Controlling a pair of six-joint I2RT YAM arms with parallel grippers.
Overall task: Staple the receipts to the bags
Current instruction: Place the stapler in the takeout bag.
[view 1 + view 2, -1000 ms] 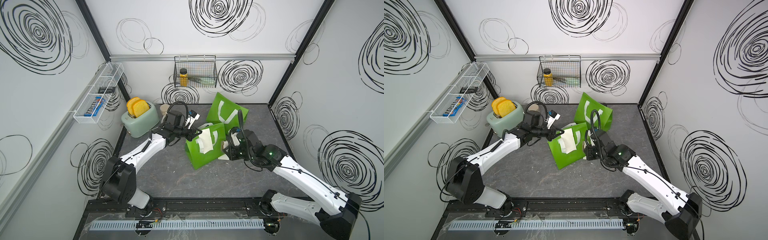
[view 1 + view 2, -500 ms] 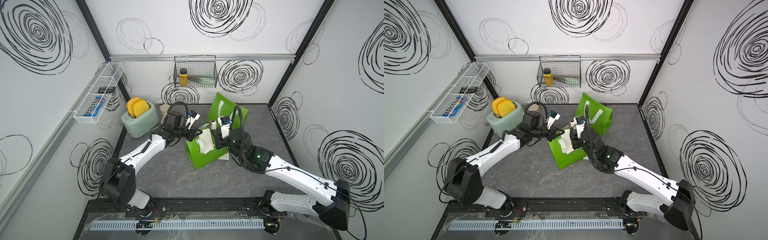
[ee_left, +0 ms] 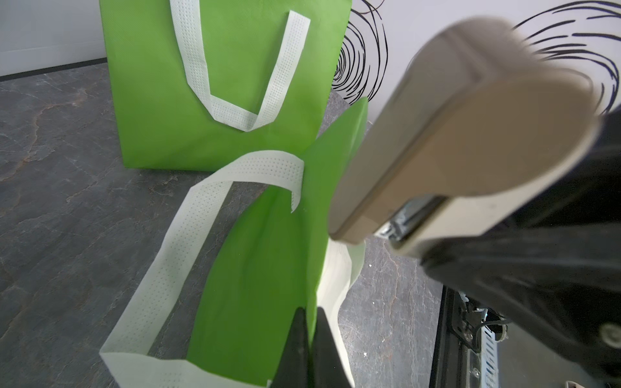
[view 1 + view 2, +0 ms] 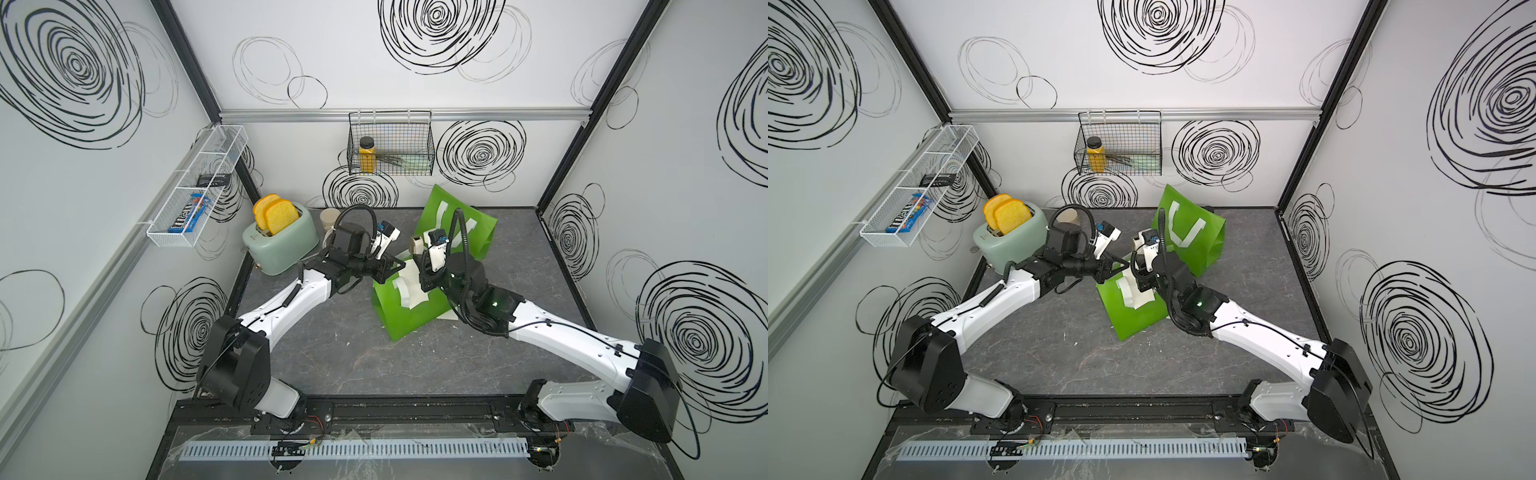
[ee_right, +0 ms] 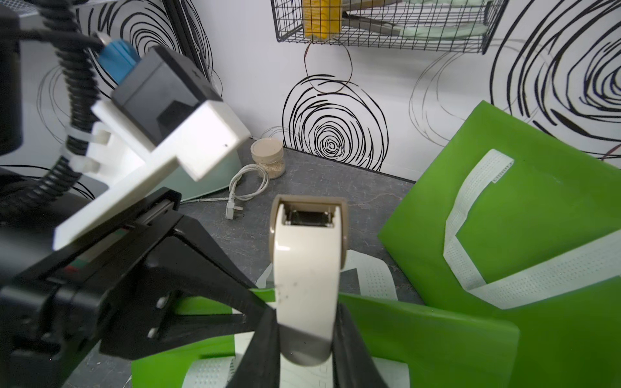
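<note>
1. In both top views, a gray stone-look floor (image 4: 332,361) lies between white walls (image 4: 540,54) with black swirls. The near bag (image 4: 409,320) is in the middle. The receipt (image 4: 417,296) lies against its front, and the stapler (image 4: 417,243) is near its top edge.
2. Left wrist view: the left gripper (image 3: 309,349) pinches the near bag's top edge tight. The stapler is close beside that edge.
3. Right wrist view: the right gripper (image 5: 305,346) squeezes the stapler. The far bag (image 5: 521,208) stands further back.

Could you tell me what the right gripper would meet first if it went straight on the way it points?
The right gripper, clamping the beige stapler, points at the white back wall with black swirls, below the wire basket; probably that first. Depth is unclear.
</note>
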